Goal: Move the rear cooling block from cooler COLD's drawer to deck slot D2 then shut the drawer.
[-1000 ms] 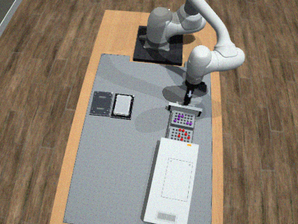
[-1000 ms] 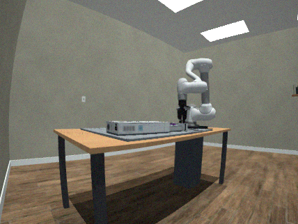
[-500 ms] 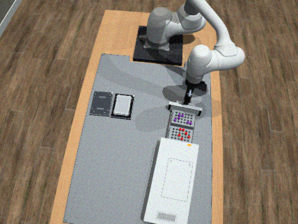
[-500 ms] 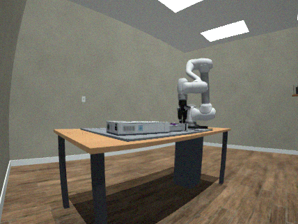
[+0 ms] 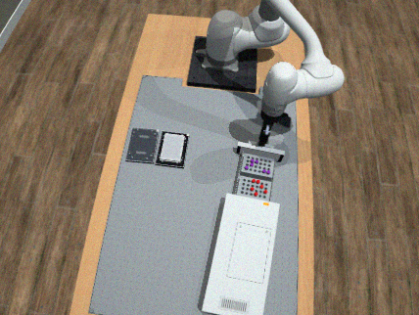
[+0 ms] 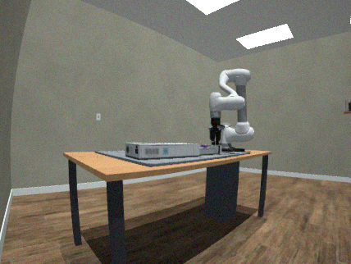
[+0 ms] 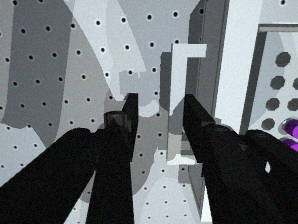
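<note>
The drawer (image 5: 271, 152) (image 7: 235, 60) of COLD (image 5: 247, 215) (image 6: 164, 151) stands open. Inside, the front block (image 5: 257, 165) (image 7: 273, 50) holds purple tubes, and the rear block (image 5: 254, 188), nearer the housing, holds red tubes. The orange lamp (image 5: 266, 203) is lit. My gripper (image 5: 263, 143) (image 6: 215, 143) (image 7: 160, 108) is partly open and points down at the drawer's handle (image 7: 179, 72). In the wrist view the handle's bar lies between the fingers, close to the right finger, with a wide gap to the left one. Slot D2 (image 5: 142, 145) is dark and holds no block.
Slot D1 (image 5: 159, 162), black-framed, lies between D2 and COLD and bears a pale rectangular piece (image 5: 172, 147). The grey perforated deck (image 5: 147, 220) (image 7: 35, 65) lies under everything. The arm's black base plate (image 5: 196, 78) is at the table's back.
</note>
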You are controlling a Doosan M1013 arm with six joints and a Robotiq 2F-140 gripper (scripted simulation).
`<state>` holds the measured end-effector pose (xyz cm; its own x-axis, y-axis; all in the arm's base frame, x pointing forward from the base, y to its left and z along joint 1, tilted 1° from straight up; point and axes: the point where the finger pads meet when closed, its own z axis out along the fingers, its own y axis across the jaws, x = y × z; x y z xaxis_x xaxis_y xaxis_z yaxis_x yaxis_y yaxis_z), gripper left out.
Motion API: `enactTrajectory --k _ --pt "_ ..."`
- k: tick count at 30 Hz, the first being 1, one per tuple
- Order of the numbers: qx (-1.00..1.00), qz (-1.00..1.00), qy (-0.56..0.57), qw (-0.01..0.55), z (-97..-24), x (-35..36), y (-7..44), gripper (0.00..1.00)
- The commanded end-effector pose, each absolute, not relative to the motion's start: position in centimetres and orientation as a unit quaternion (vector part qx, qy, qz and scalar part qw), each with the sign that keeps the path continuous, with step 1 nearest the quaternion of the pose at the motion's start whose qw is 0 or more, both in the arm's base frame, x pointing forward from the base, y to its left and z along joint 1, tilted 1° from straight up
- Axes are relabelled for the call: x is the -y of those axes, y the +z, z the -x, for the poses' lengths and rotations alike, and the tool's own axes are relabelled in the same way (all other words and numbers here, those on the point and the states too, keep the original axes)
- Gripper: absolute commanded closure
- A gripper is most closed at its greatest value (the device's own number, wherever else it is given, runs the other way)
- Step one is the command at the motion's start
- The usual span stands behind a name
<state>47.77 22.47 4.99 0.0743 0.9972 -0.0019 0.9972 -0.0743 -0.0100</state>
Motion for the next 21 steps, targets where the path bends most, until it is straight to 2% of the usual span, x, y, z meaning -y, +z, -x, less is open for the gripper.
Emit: enactTrajectory --k 1,21 --pt "0.680 0.733 0.003 0.003 -47.74 -22.50 5.06 0.66" --pt "0.680 0.733 0.003 0.003 -47.34 -22.53 5.06 0.66"
